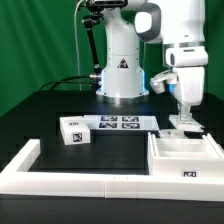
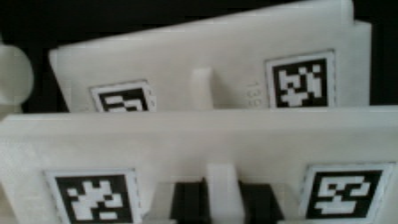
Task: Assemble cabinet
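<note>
Cabinet (image 1: 186, 152) sits on desk (image 1: 40, 110), exterior view's right, just beside low white wall (image 1: 70, 172). My fingers (image 1: 181, 119) are down at its far edge, by a thin upright rib (image 2: 222, 195). Gripping it, most likely.

The exterior view stands back from the cabinet (image 1: 185, 158), slightly raised, and faces the arm's base (image 1: 122, 72) across the table (image 1: 40, 110). The wrist view looks from very near onto two separate tagged white panels, which fill it. The two views share only the tagged panels.
</note>
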`<state>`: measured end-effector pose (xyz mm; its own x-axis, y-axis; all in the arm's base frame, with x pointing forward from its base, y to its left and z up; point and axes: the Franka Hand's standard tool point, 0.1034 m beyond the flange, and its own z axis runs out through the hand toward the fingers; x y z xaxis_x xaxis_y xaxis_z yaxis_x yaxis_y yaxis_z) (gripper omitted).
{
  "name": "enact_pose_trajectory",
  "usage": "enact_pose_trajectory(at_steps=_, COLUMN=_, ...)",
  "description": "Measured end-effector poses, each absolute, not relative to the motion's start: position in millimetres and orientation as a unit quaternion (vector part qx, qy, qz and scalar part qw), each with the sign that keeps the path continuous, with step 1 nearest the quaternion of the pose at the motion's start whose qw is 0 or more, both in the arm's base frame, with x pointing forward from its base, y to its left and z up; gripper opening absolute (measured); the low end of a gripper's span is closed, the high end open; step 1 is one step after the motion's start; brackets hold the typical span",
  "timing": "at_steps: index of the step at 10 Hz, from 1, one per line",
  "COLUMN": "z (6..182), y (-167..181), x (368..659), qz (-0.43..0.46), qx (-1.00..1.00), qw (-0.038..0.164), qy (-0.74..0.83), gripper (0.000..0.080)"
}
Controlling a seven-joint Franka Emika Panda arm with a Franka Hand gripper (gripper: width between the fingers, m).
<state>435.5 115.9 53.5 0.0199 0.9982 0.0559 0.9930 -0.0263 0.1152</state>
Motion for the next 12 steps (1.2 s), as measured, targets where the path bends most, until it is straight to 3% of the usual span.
enact_pose_trajectory(at_steps=12, z=52.0, y=117.2, x=468.3, qz=0.058, qx=0.721, qw=0.023, qy=0.690, gripper=0.0070)
